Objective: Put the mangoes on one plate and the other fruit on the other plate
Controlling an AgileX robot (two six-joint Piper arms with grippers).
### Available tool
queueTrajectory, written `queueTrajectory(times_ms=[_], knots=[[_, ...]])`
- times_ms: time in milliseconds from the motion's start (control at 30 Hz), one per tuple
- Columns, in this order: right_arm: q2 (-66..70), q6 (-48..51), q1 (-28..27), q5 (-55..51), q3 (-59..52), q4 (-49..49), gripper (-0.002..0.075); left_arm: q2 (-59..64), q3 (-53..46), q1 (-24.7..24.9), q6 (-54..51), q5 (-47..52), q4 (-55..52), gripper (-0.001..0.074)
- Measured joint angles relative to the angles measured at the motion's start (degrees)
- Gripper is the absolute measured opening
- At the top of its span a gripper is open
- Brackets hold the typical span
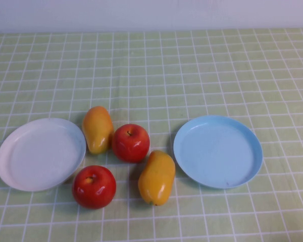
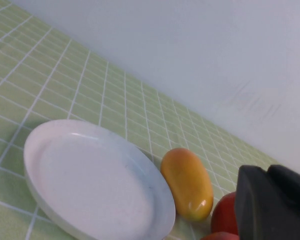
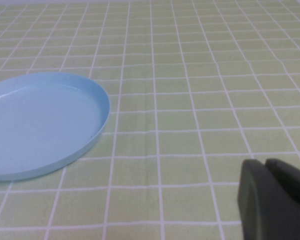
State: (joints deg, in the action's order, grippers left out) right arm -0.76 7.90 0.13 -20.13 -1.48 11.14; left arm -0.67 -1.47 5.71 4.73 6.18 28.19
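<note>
Two mangoes lie between the plates: one (image 1: 97,128) beside the white plate (image 1: 20,171), the other (image 1: 157,177) near the blue plate (image 1: 245,151). One red apple (image 1: 131,142) sits between the mangoes, and a second apple (image 1: 94,186) lies nearer the front. Neither arm shows in the high view. My left gripper (image 2: 267,172) is shut and empty, off to the side of the white plate (image 2: 35,185), with a mango (image 2: 187,183) and an apple (image 2: 225,212) beyond it. My right gripper (image 3: 265,165) is shut and empty, apart from the blue plate (image 3: 97,125).
A green checked cloth (image 1: 192,75) covers the whole table up to a pale wall (image 1: 151,12) at the back. Both plates hold nothing.
</note>
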Motion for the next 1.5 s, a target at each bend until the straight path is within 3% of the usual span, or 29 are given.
queueTrajectory(times_ms=[567, 833, 1000, 1167, 1333, 1500], knots=[[0.0, 0.0, 0.0, 0.0, 0.0, 0.0, -0.0015, 0.2, 1.0, 0.0, -3.6, 1.5, 1.1, 0.0001], [0.0, 0.0, 0.0, 0.0, 0.0, 0.0, -0.0015, 17.9, 20.3, 0.0, -5.3, 20.7, 0.1, 0.0001], [0.0, 0.0, 0.0, 0.0, 0.0, 0.0, -0.0016, 34.3, 33.6, 0.0, -14.5, 35.5, -1.3, 0.0], [0.0, 0.0, 0.0, 0.0, 0.0, 0.0, -0.0015, 48.5, 44.2, 0.1, -21.6, 43.6, -1.9, 0.0], [0.0, 0.0, 0.0, 0.0, 0.0, 0.0, -0.0016, 61.8, 53.0, 6.2, -22.5, 47.6, -5.6, 0.0], [0.0, 0.0, 0.0, 0.0, 0.0, 0.0, -0.0015, 71.7, 60.0, 19.3, -14.9, 53.8, -16.1, 0.0]])
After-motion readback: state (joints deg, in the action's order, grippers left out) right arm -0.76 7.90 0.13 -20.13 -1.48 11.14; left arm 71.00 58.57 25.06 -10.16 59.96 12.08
